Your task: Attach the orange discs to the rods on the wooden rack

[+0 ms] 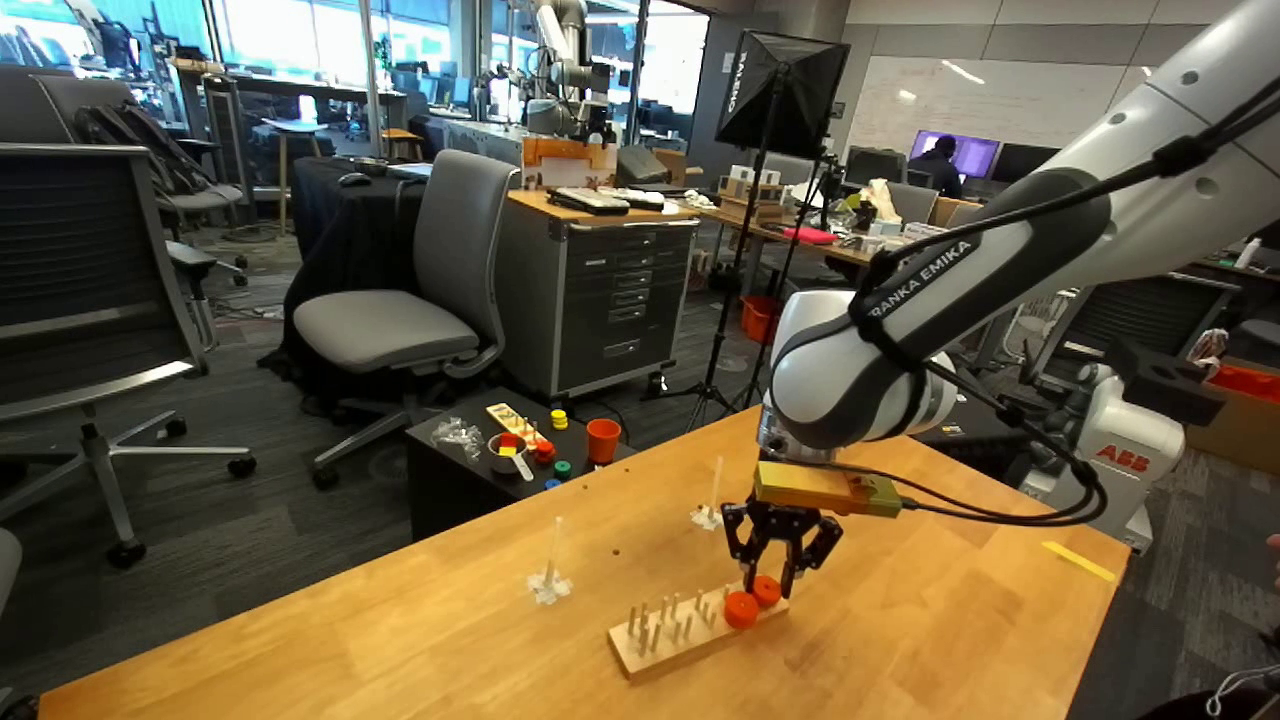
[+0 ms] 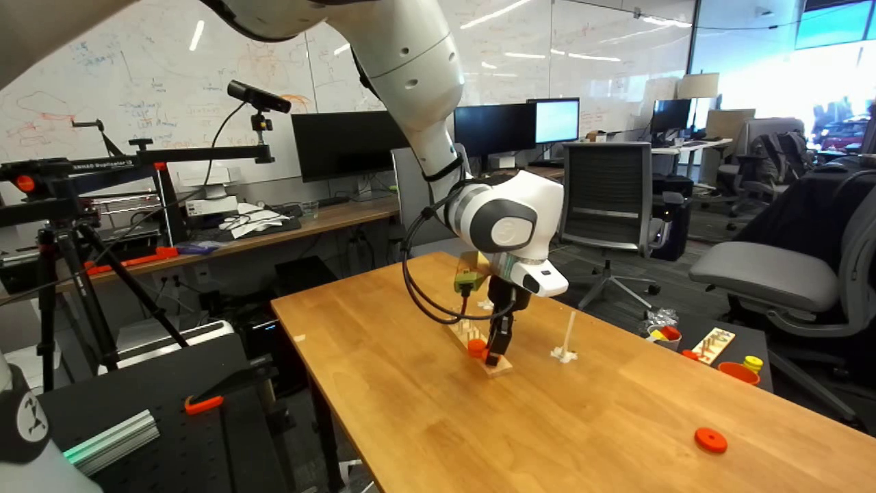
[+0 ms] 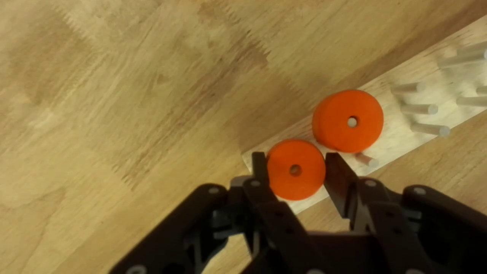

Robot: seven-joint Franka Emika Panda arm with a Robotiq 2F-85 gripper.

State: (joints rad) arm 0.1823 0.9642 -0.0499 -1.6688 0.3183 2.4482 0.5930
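Disc [image 3: 296, 184] is clamped by its sides in my claw [image 3: 296, 165] over one end of the rack [image 3: 393, 139], presumably leaving its hole free; a rod [image 3: 352, 122] shows inside another disc [image 3: 336, 121] beside it.

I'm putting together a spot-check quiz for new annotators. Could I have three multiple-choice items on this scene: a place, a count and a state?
1. Relative to the rack, where does the foreground orange disc lie?
A) threaded on it
B) hidden beneath it
C) apart from it, on the wooden table

2. How many single pegs stand on the table apart from the rack?
A) none
B) two
C) five

3. What is the state of the claw?
A) closed on another orange disc
B) spread wide
C) closed on nothing

1: C, since bare tabletop shows between them in an exterior view.
2: B, since an exterior view shows the pair upright.
3: A, since its jaws meet that disc on both sides in the wrist view.
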